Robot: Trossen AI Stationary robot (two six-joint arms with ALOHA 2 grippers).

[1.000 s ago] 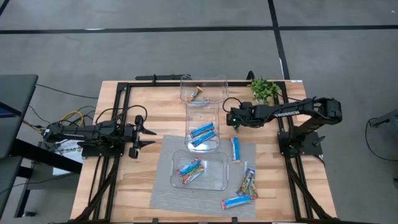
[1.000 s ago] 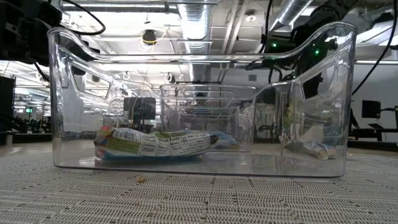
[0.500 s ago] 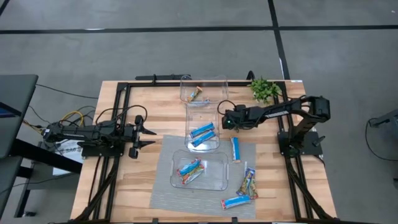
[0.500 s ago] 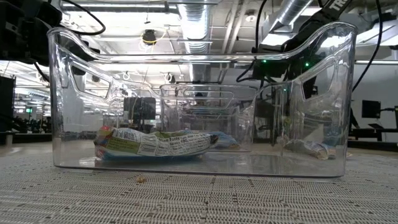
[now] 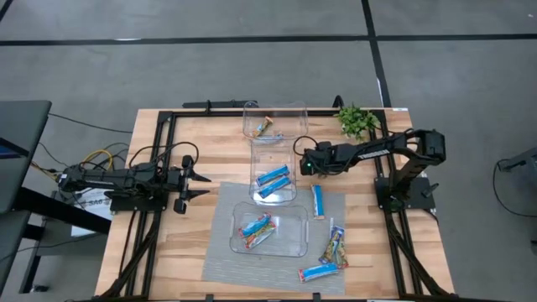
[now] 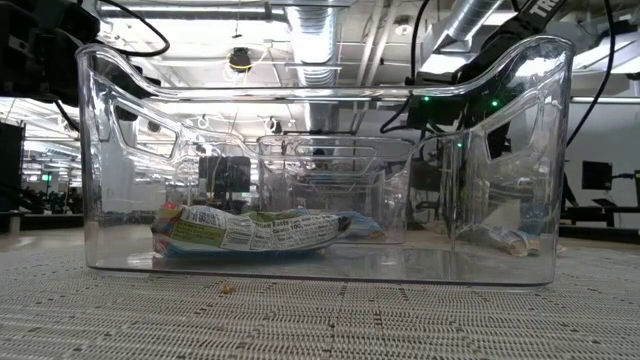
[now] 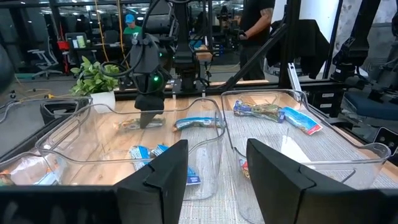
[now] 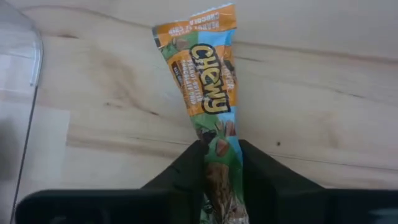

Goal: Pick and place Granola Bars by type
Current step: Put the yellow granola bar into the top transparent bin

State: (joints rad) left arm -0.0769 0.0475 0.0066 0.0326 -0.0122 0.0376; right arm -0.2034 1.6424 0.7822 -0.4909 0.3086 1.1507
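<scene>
My left gripper (image 5: 186, 177) is parked at the left side of the table, fingers spread and empty. I judge it waits there so it stays out of the way; its wrist camera looks out between those parted fingers (image 7: 166, 171) across the bins.

Ahead of it, three clear bins run in a line, and each seems to take one type. The nearest bin (image 5: 270, 247) holds multicoloured bars. The middle bin (image 5: 258, 150) holds blue bars (image 5: 273, 179). The far bin (image 5: 274, 107) holds one orange-toned bar.

Further right, my right gripper (image 5: 304, 163) hangs just beside the middle bin, over bare wood. It is clamped on an orange and green Chewy bar (image 8: 209, 102); the fingers pinch its middle, and the wrapper sticks out on both sides of them. I think that grip lets the bar drop cleanly once released (the far bin looks like its match, though that is my guess).

On the near side of that gripper, loose bars lie on the table: a blue one (image 5: 317, 201) close by, a multicoloured pair (image 5: 336, 245), and another blue one (image 5: 321, 271) farthest off.
</scene>
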